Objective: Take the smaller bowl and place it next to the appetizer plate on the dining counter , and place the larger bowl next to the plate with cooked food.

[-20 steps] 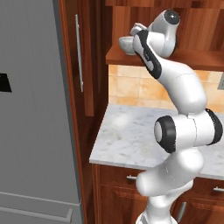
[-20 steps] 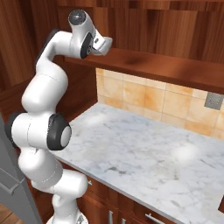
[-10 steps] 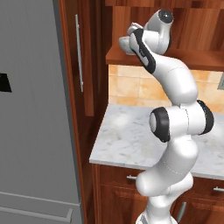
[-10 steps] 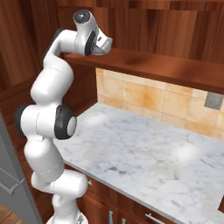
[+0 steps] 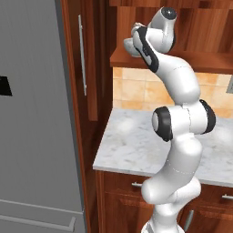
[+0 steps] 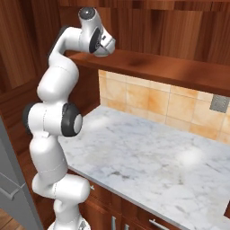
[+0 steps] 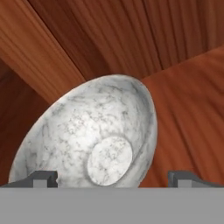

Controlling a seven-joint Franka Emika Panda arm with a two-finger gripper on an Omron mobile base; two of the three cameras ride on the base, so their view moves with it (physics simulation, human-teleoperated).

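Up inside a wooden cabinet, the smaller bowl [image 7: 94, 135] sits close in front of the hand [image 7: 111, 178], whose fingers [image 7: 43, 178] stand spread wide on either side with nothing between them. In the hand view the mottled grey-white bowl shows its round inner floor and its rim curving to the upper right, apparently sitting on the wooden shelf [image 7: 188, 118]. It looks stone-like: probably stiff, fairly heavy for its size, smooth and liable to slip or chip if knocked. The rim wall seems the best place to pinch, one finger inside and one outside. Room is tight: wooden cabinet walls [image 7: 87, 39] close in around the bowl. Below, the marble surface [image 6: 148, 166] lies bare for lowering.
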